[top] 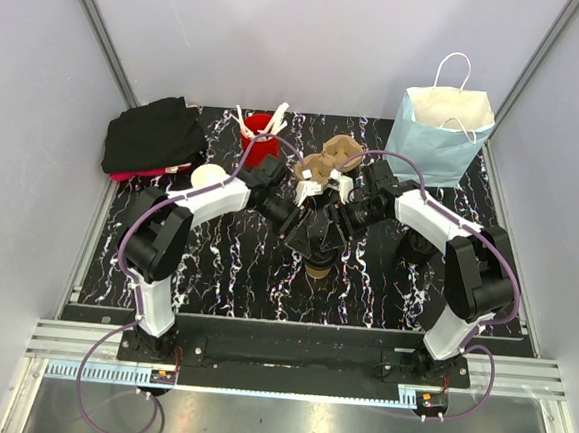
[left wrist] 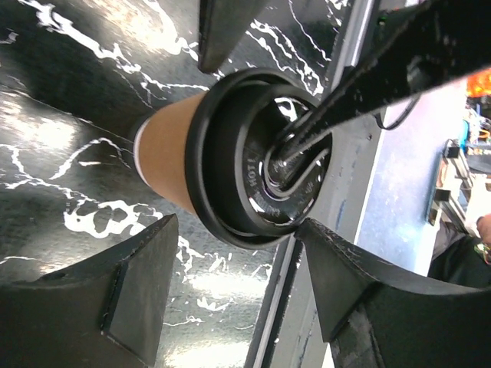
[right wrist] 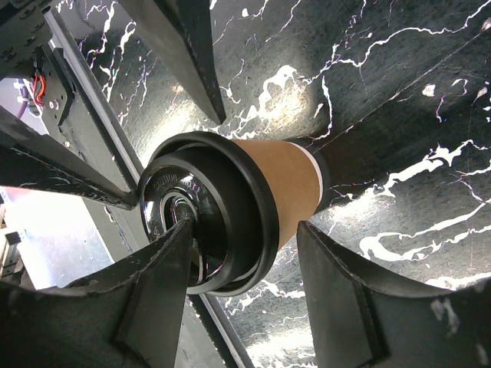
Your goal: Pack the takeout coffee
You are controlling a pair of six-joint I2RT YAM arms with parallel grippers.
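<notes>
Tan coffee cup [left wrist: 165, 157] with a black lid [right wrist: 230, 192] stands upright on the black marbled desk [top: 216, 261], near its middle, under both arms. Left claw [left wrist: 238, 224] is open, its fingers on either side of the lid's rim. Right claw [right wrist: 245, 226] is open too, one finger lying across the lid top, the other beside the cup's wall. Whether any finger presses cannot be told.

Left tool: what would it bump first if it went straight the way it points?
Probably the black lid of the coffee cup, just ahead of the left tool, though depth is unclear.
</notes>
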